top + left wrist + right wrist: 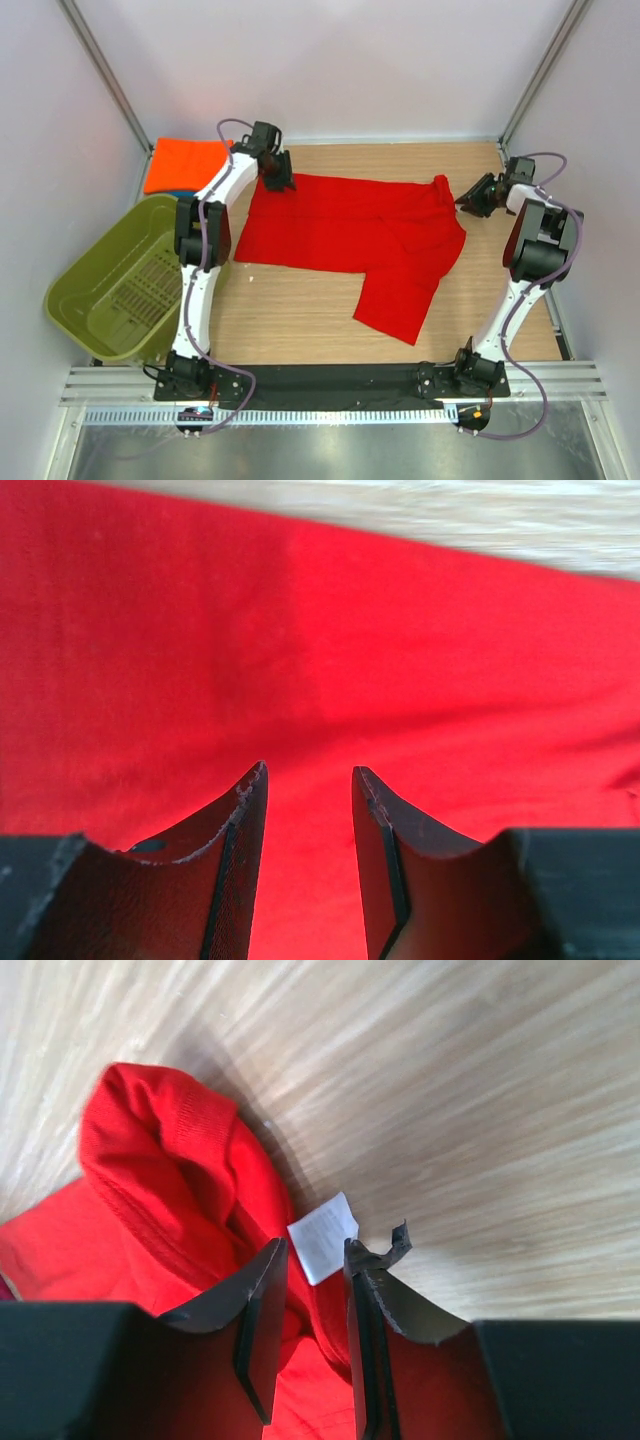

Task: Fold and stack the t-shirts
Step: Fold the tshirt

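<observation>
A deep red t-shirt (350, 235) lies spread on the wooden table, one part reaching toward the near edge. My left gripper (277, 181) hovers over its far left corner, open, with only flat red cloth (300, 660) showing between the fingers (310, 770). My right gripper (470, 200) is at the shirt's right end, by the bunched collar (170, 1160). It is open (314, 1245), with the white neck label (322, 1235) just past the fingertips. A folded orange t-shirt (185, 160) lies at the back left, on top of a blue one (176, 192) that shows only as a sliver.
An olive-green plastic basket (110, 290) stands at the left, beside the left arm. Grey walls and metal posts close in the table on three sides. Bare wood (300, 310) shows between the red shirt and the arm bases.
</observation>
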